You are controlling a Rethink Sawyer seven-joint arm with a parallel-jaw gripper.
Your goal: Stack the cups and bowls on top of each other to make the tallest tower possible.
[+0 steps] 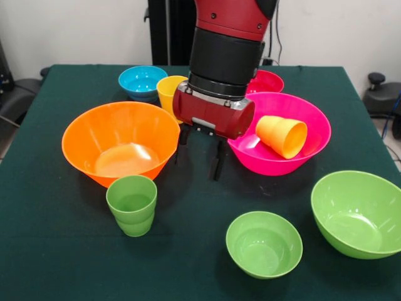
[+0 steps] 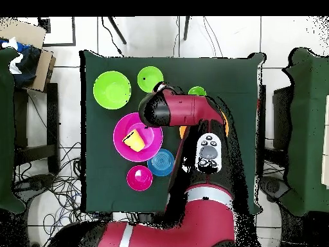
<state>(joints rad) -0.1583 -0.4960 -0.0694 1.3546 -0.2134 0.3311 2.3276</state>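
Barely begun: orange cup [image 1: 283,135] lying in pink bowl [image 1: 313,135] mid-table, other bowls and cups unstacked, open empty gripper [image 1: 200,153] hanging between orange bowl [image 1: 94,135] and pink.

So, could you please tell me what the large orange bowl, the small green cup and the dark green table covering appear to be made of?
The large orange bowl looks like glossy moulded plastic: a bright highlight sits on its inner floor. The small green cup seems to be the same sort of plastic, smooth with a softer sheen. The dark green table covering looks like matte cloth, possibly felt, since it shows no reflections.
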